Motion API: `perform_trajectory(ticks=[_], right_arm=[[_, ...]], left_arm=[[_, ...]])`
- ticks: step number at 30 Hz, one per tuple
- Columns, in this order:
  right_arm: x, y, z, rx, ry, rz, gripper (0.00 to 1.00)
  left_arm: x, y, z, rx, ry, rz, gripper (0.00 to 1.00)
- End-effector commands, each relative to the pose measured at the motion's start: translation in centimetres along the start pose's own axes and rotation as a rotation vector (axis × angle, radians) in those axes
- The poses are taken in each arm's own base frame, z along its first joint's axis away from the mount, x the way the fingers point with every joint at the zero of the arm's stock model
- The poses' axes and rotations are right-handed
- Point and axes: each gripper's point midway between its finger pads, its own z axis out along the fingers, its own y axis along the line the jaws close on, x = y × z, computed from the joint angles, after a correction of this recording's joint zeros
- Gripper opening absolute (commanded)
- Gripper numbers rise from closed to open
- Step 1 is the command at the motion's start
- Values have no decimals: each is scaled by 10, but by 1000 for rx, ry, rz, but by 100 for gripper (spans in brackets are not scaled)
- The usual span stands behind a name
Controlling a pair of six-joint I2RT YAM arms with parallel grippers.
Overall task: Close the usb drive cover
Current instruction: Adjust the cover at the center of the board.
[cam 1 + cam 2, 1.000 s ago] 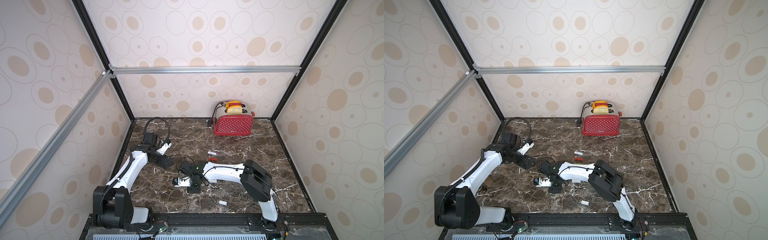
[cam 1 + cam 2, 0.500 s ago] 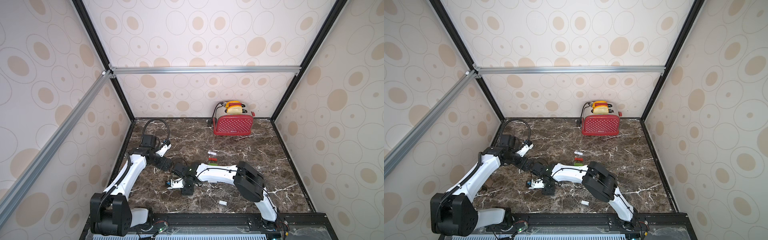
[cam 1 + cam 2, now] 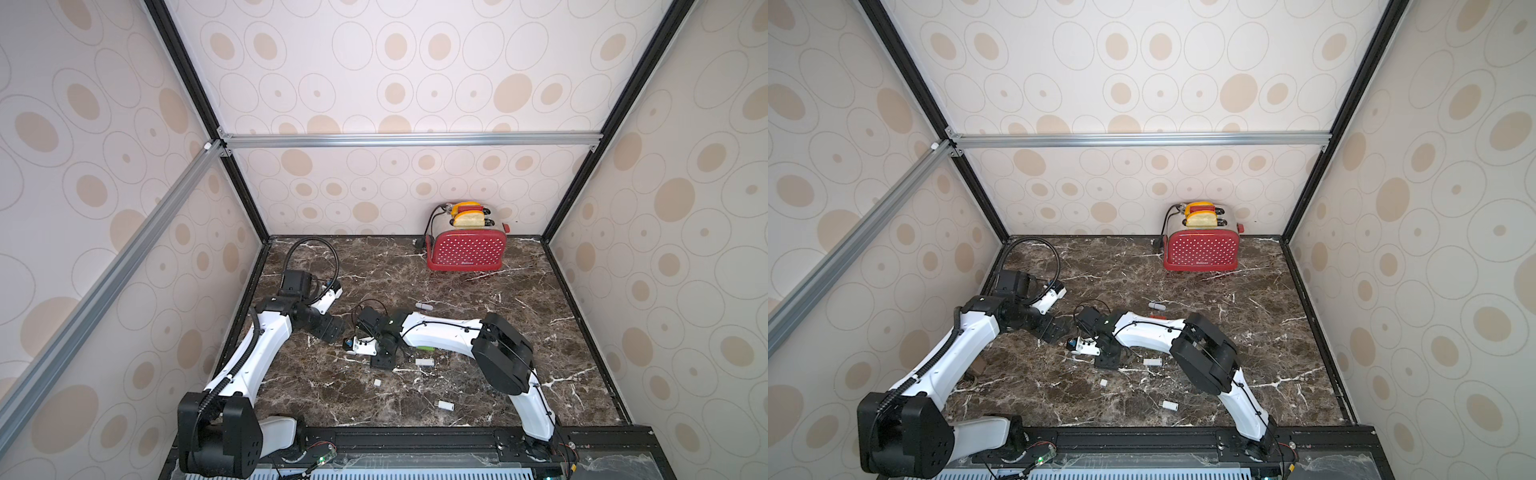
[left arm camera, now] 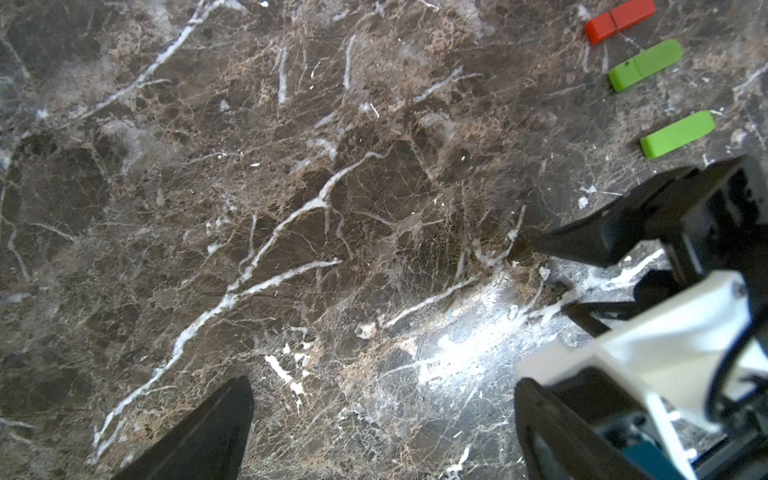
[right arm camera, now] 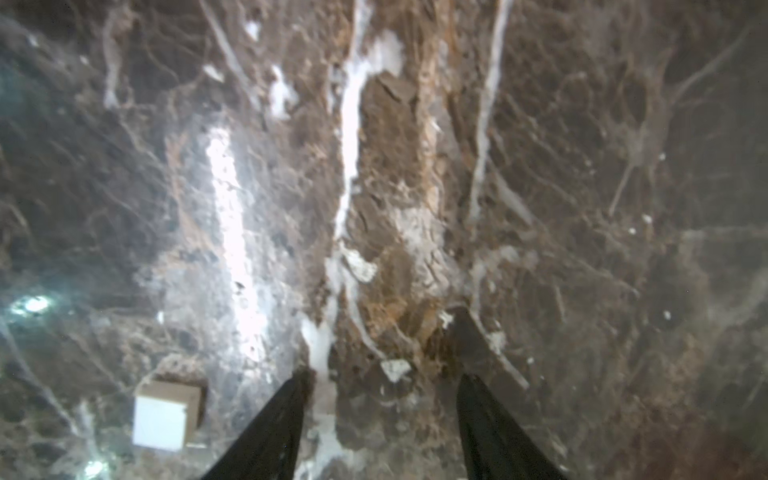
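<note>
A white usb drive (image 3: 424,362) (image 3: 1152,362) lies uncapped on the marble. Its small white cover (image 3: 377,382) (image 3: 1103,382) lies apart, nearer the front; the right wrist view shows that cover (image 5: 164,417) beside my fingers. My right gripper (image 3: 382,360) (image 3: 1106,360) (image 5: 384,378) points down at the marble between them, open and holding nothing. My left gripper (image 3: 332,328) (image 3: 1054,330) (image 4: 384,386) hovers just left of it, wide open over bare marble.
A second white drive (image 3: 445,404) lies near the front, and a silver one (image 3: 424,306) lies further back. A red drive (image 4: 619,20) and two green drives (image 4: 646,64) (image 4: 677,134) lie under the right forearm. A red toaster (image 3: 467,253) stands at the back wall.
My right gripper swung a little left, then came back right and slightly further from the front. The left gripper edged left and toward the front. Both stay empty.
</note>
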Motion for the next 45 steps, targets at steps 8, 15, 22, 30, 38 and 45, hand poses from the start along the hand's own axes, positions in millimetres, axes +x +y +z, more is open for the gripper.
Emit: perform_trajectory(ticks=[8,15,22,30,38,45], right_arm=[[24,-5,-65,24,-144,13,68],[20,63,-48,-34,-160,-418,77],[1,57,-13,18,-106,-551,78],[3,86,-4,-171,-111,-624,60],[4,92,4,-246,-92,-638,53],[16,87,6,-233,-68,-604,43]], left_arm=[[17,-61,-1,102,48,295,99],[-1,-40,-1,6,22,124,99],[6,-10,-5,-42,26,22,99],[4,-8,-5,-38,24,26,99],[5,-6,-5,-39,24,18,99],[6,-5,-6,-45,22,14,99]])
